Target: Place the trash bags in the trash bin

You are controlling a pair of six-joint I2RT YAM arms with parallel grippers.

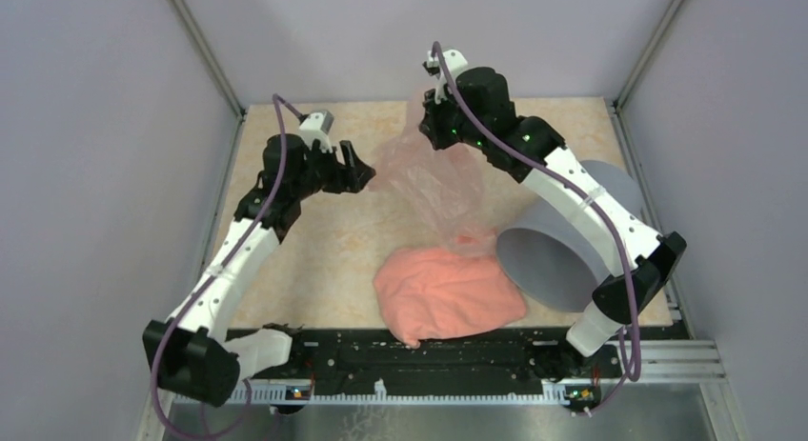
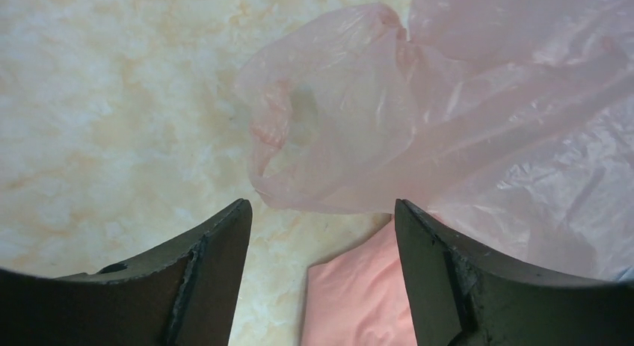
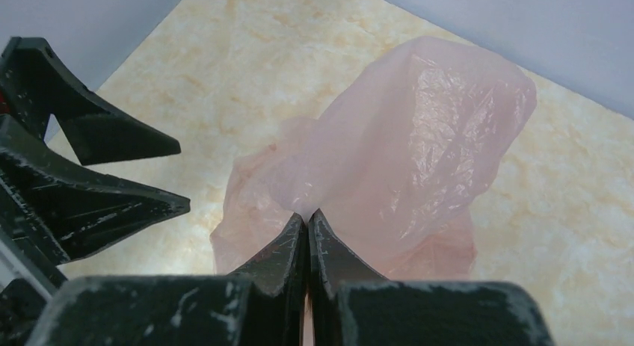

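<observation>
The right arm point(image 1: 581, 189) cuts across the grey bin point(image 1: 553, 260), tipped over at the desk's point(image 1: 314, 250) right side. The right pincer point(image 3: 308, 215) is pressed together on the thin pink bag point(image 1: 429, 179), which hangs above the desk. The left pincer point(image 2: 321, 208) is spread wide beside the bag, gripping nothing. The bag's lower end blurs into a salmon sheet point(image 1: 448, 293).

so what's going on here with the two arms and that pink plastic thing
The right gripper is shut on the see-through pink trash bag and holds it up over the table. The left gripper is open beside the bag, gripping nothing. The grey trash bin lies on its side at the right, and the bag is not yet in it. An opaque salmon-pink folded sheet lies near the arms' bases.
</observation>
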